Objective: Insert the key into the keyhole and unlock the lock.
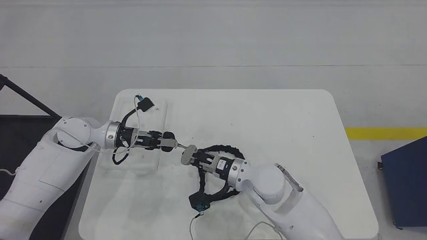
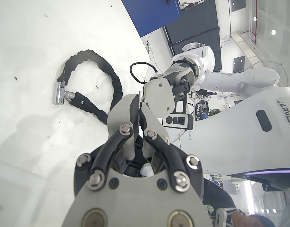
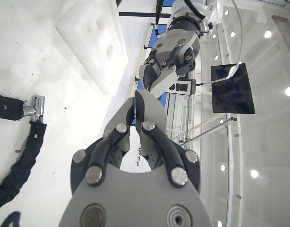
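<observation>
A chrome lock (image 2: pixel 58 93) (image 3: pixel 37 106) joins the ends of a black-sleeved chain (image 2: pixel 111 76) (image 3: pixel 29 147) (image 1: pixel 223 149) lying on the white table (image 1: pixel 287 140). Above the table my two grippers meet tip to tip. My right gripper (image 3: pixel 135 105) (image 1: pixel 187 153) is slightly open, not closed on the thin flat metal piece, the key (image 3: pixel 135 108) (image 1: pixel 179 146). My left gripper (image 2: pixel 138 105) (image 1: pixel 173 142) is shut, pinching the key. Both hang beside the lock, a short way off it. The keyhole is hidden.
A white foam tray (image 3: pixel 93 36) (image 1: pixel 157 110) lies on the table's left part, under the left arm. The right half of the table (image 1: pixel 300 173) is bare. A blue cabinet (image 1: pixel 407 180) stands on the floor off the right edge.
</observation>
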`<act>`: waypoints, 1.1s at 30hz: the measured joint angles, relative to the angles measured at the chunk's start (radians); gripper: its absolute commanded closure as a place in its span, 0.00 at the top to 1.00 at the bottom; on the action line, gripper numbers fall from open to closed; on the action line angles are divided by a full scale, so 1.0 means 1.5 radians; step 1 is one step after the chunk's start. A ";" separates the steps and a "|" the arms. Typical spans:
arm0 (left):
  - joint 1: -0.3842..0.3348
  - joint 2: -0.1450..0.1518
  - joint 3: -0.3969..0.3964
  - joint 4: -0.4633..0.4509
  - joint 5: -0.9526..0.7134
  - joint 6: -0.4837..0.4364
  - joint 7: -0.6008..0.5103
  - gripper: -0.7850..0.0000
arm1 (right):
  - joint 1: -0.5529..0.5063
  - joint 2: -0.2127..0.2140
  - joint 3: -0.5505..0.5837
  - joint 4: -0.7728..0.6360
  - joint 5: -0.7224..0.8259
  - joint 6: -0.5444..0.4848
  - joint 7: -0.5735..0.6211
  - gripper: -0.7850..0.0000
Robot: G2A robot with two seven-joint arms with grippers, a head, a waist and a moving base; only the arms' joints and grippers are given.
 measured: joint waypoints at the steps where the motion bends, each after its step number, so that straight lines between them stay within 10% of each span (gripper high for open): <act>1: 0.000 0.000 0.000 0.000 0.000 0.000 0.000 0.00 | -0.003 0.001 0.000 -0.002 -0.005 -0.002 0.000 1.00; 18: 0.000 0.000 0.000 0.000 0.000 0.000 0.000 0.00 | 0.154 0.087 -0.185 0.039 -0.080 0.151 0.189 1.00; 23: 0.000 0.000 0.000 0.000 0.000 0.000 0.000 0.00 | 0.215 0.101 -0.260 0.058 -0.080 0.149 0.243 0.53; 33: 0.000 0.000 0.000 0.000 0.000 0.000 0.000 0.00 | 0.237 0.118 -0.313 0.042 -0.080 0.143 0.286 0.43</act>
